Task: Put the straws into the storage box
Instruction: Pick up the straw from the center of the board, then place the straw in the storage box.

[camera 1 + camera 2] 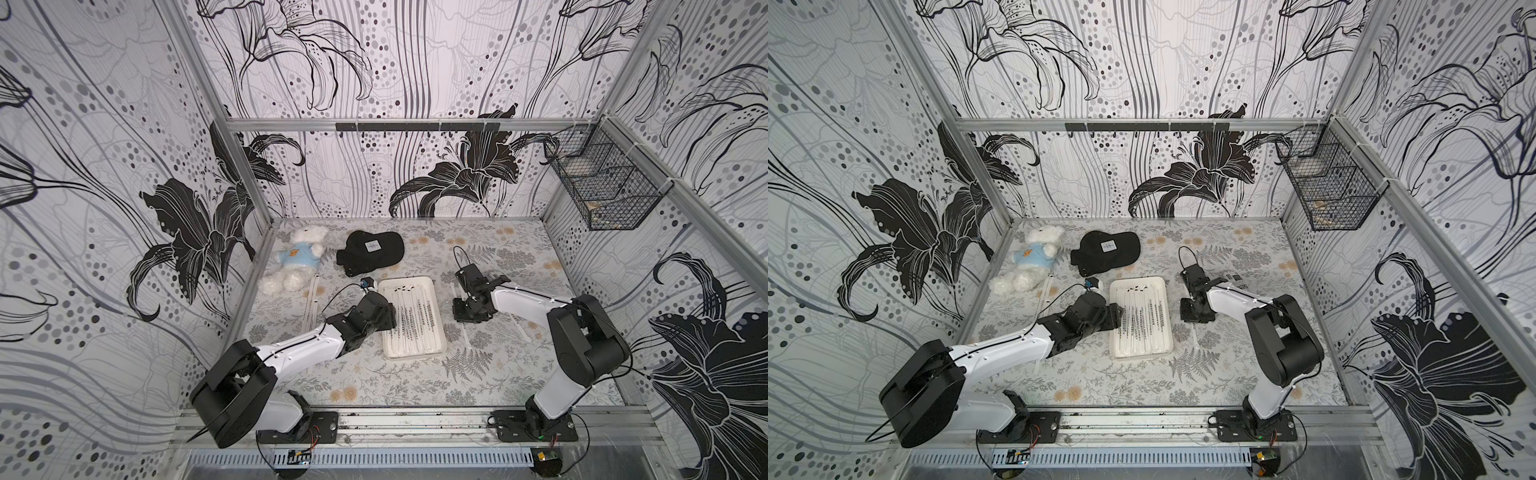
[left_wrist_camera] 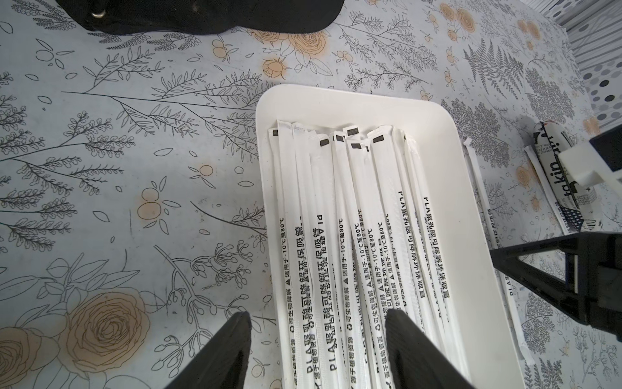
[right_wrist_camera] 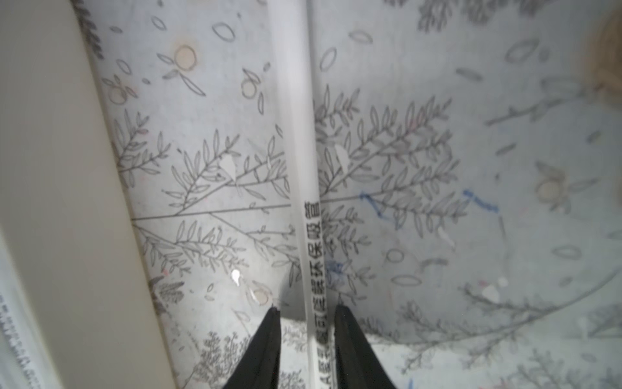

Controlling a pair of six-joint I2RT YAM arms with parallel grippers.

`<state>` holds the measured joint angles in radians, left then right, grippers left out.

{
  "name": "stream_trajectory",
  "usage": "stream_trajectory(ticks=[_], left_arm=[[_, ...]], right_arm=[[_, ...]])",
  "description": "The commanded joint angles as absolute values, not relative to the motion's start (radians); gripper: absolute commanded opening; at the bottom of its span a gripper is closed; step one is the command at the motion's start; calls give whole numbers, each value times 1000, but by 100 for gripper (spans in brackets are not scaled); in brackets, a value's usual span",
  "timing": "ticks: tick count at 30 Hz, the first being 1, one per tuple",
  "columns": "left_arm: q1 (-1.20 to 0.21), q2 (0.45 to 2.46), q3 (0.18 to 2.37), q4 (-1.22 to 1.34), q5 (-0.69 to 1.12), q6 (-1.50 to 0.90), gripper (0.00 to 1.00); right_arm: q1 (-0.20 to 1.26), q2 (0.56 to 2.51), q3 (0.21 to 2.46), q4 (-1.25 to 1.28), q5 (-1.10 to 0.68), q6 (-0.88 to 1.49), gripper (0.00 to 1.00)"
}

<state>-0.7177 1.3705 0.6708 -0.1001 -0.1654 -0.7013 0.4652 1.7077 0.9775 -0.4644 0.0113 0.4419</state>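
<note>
The storage box point(image 1: 409, 281) point(image 1: 1138, 281) is a shallow white tray at mid-table, and several paper-wrapped straws point(image 1: 415, 320) point(image 2: 336, 219) lie lengthwise in it. My left gripper point(image 1: 390, 321) point(image 2: 318, 315) hovers open over the box's left rim point(image 2: 353, 101), one finger over the table and one over the straws. My right gripper point(image 1: 466, 319) point(image 3: 307, 307) points down just right of the box, its wall point(image 3: 50, 168) close by. Its jaws straddle a loose straw point(image 3: 303, 134) on the table, with a gap showing on one side. More loose straws point(image 1: 311, 299) point(image 1: 465, 338) lie on either side of the box.
A teddy bear point(image 1: 293, 259) and a black cap point(image 1: 370, 249) lie at the back left. A short fat printed tube point(image 2: 555, 175) rests right of the box. A black wire basket point(image 1: 602, 183) hangs on the right wall.
</note>
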Motion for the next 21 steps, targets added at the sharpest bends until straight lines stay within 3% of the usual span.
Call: stream_trajectory(ticks=[1, 8, 15, 21], left_arm=[[-714, 1368, 693, -86, -178, -686, 69], [-713, 1368, 686, -82, -181, -697, 69], [-709, 1326, 668, -102, -221, -710, 69], [-700, 1321, 655, -85, -215, -737, 69]], right_arm=[[490, 1753, 963, -522, 105, 420, 22], [520, 1661, 998, -564, 132, 429, 9], [629, 1575, 1208, -687, 103, 492, 8], [757, 1638, 1217, -530, -20, 628, 8]])
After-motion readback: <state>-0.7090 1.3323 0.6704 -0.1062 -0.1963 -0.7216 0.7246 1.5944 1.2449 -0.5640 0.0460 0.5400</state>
